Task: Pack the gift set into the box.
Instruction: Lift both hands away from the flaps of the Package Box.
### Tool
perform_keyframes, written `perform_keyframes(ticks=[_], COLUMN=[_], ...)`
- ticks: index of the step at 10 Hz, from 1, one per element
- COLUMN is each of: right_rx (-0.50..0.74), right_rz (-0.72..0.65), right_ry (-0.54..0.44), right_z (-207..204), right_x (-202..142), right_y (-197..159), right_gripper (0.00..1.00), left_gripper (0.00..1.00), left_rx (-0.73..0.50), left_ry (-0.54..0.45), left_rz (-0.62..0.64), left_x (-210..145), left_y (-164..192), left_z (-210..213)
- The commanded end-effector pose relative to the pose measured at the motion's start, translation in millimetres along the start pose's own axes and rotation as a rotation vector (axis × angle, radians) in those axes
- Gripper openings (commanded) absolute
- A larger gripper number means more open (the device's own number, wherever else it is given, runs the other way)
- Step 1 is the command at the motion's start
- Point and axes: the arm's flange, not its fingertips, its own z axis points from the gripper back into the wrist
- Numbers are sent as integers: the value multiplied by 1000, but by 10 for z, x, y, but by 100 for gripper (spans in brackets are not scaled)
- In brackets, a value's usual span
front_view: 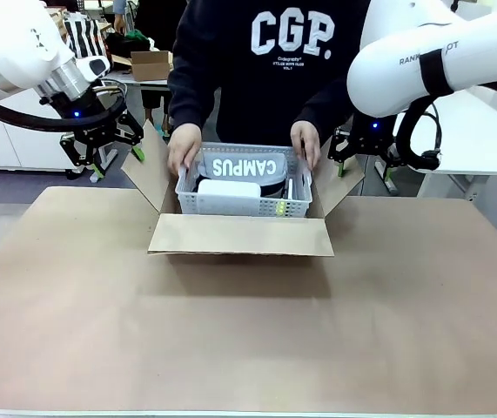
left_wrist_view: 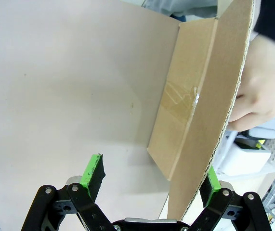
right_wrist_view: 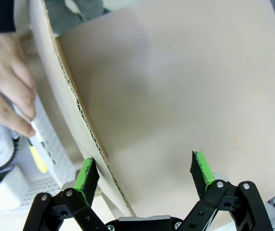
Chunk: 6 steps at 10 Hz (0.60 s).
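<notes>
The left gripper [front_view: 100, 146] hangs just outside the box [front_view: 231, 261], fingers apart and holding nothing. In the left wrist view the left flap [left_wrist_view: 209, 96] rises at a slant, and its cut edge comes down between the open fingers, close to one green pad [left_wrist_view: 209, 182].

From here the gift set [front_view: 246, 165] lies inward, toward the middle, past that flap. It sits in a white mesh basket [front_view: 231, 205], dark face up and lettered CAMPUS. Its long axis runs side to side, along the counter's near edge. A person at the far side holds it, one hand [front_view: 183, 146] on one end and the other hand [front_view: 305, 144] on the opposite end. Those hands are far nearer to it than either gripper. The basket is partly down between the box walls. Whether it rests on the bottom I cannot tell.

The front flap [front_view: 239, 235] lies folded out flat toward the robot. The right flap [front_view: 339, 178] leans outward, and the right gripper [front_view: 363, 158] stands just outside it, also spread and empty. In the right wrist view that flap's corrugated edge passes inside one pad [right_wrist_view: 86, 175].

So each arm is placed at its own side flap, and the set lies midway between them. I judge the next robot move to be on the flaps, once the hands leave.

The counter [front_view: 248, 340] is flat, brown and matte. It offers plenty of room in front of the box and little at the far side, where the person stands.
</notes>
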Motion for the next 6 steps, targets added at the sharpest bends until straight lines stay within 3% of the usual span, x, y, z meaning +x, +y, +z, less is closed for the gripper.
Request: perform_keyframes(ticks=[1, 6], right_rx=[-24, -24], right_rz=[-17, -17], right_ry=[-12, -12], right_z=[16, 16], right_x=[30, 30], right_y=[25, 25], right_gripper=[100, 100], left_gripper=[100, 100], left_rx=[15, 15], left_ry=[-6, -6], left_rz=[12, 12], left_x=[-6, -6], left_y=[-10, -10], left_z=[18, 18])
